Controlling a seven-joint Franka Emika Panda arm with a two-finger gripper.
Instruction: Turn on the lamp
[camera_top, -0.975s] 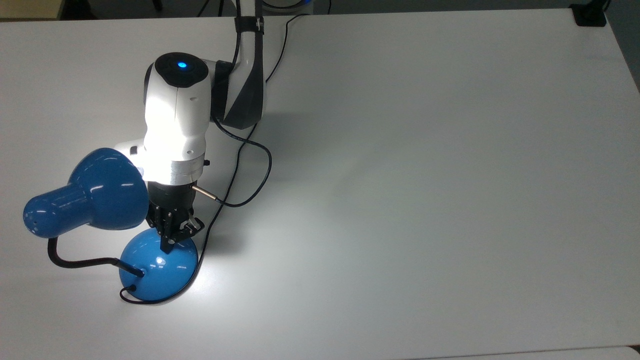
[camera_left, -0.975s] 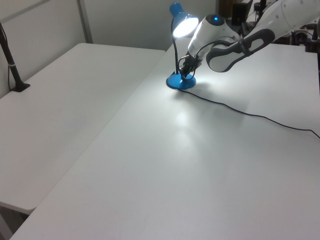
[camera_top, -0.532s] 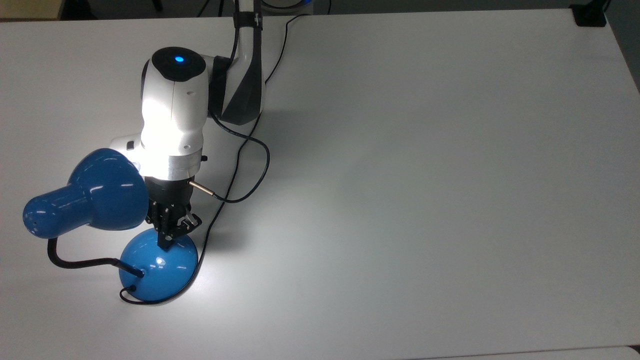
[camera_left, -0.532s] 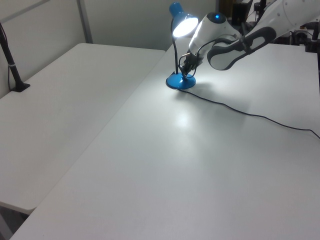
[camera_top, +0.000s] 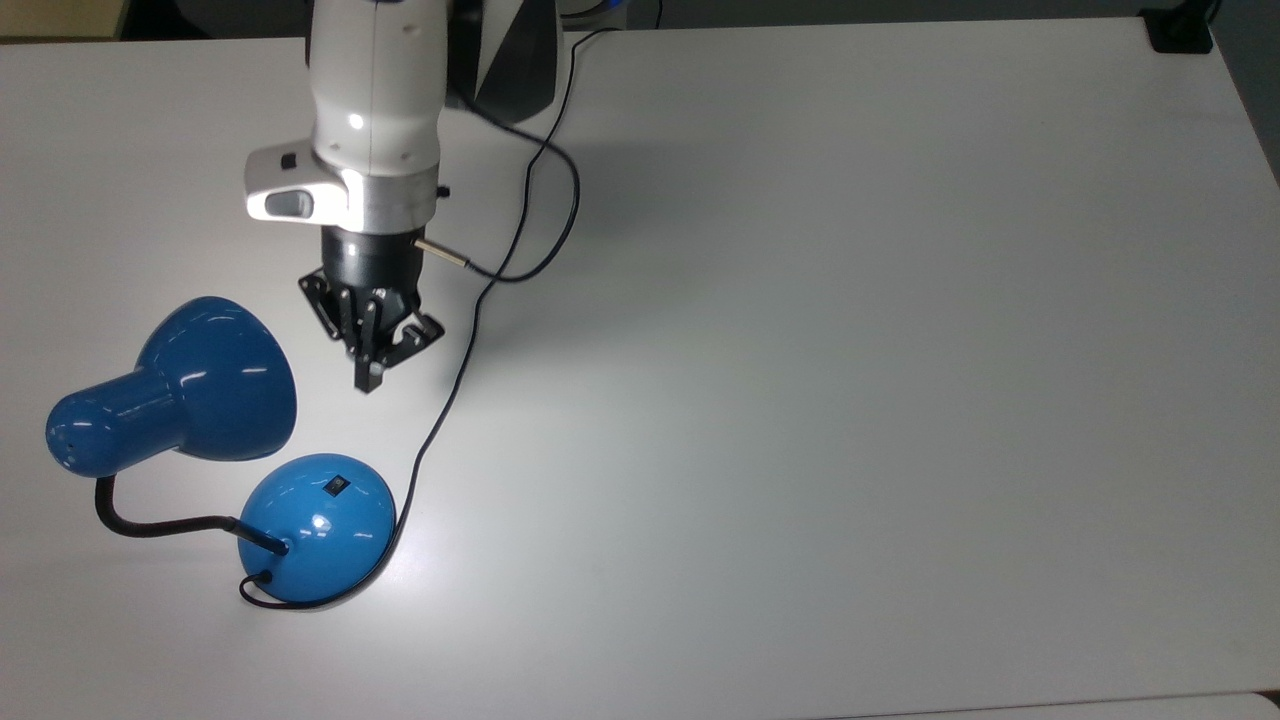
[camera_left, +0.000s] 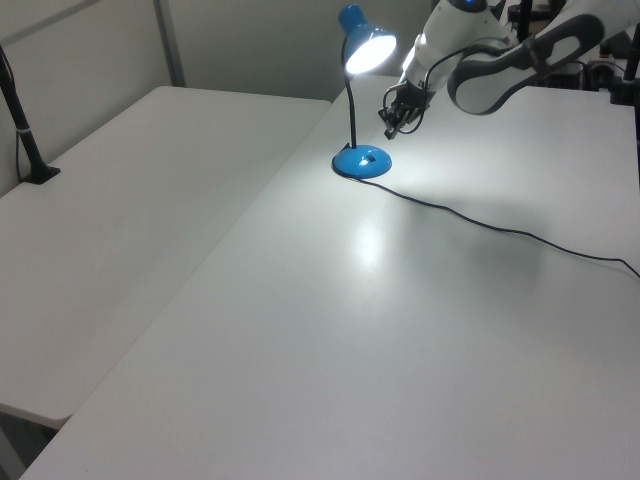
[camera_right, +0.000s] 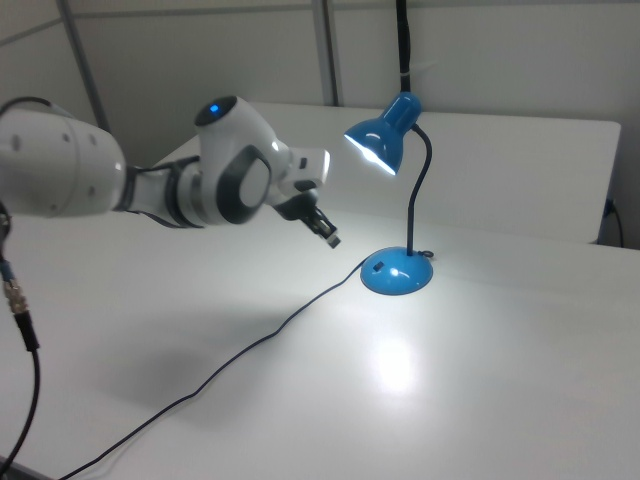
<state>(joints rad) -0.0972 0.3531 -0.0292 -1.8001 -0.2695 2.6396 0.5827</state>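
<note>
My claw (camera_top: 369, 378) hangs in the air above the white table (camera_top: 850, 350), fingers drawn together with nothing between them, pointing down toward the lamp (camera_top: 318, 525) but well clear of it. In the top view the lamp's round blue base sits below my claw and a little toward the top view's left, with the small black switch (camera_top: 339, 487) on the side of the dome that faces me. The blue shade (camera_top: 175, 395) leans out to the top view's left of my fingertips, near them but apart. The lamp is lit: the shade (camera_right: 378, 135) glows in the right view and a bright patch lies on the table in front of the base (camera_right: 397, 272). The lamp's thin black cord (camera_top: 455, 375) runs from the base up past my claw on the top view's right.
</note>
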